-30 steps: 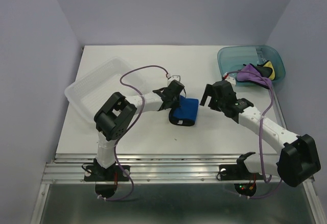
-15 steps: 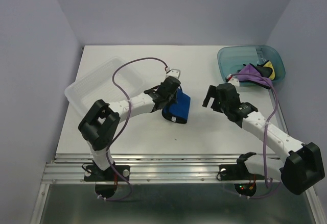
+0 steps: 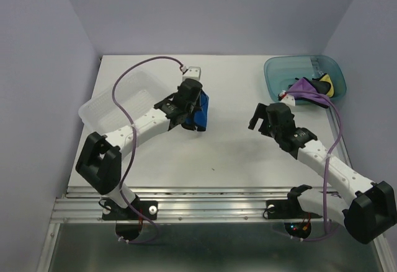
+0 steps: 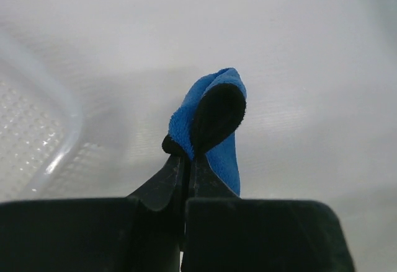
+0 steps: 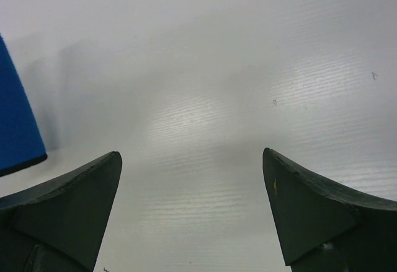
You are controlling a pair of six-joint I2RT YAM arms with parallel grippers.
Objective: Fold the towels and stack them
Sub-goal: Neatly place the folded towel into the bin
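Two arms show: your left gripper (image 4: 186,160) is clenched on the folded blue soft towel (image 3: 203,112) with its black reverse, upper centre, just beside the clear plastic tray (image 3: 99,108); your right gripper (image 5: 192,160) hangs released, right of centre.

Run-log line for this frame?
left gripper: shut on blue towel, beside tray | right gripper: open, empty | tub: purple towel, yellow towel
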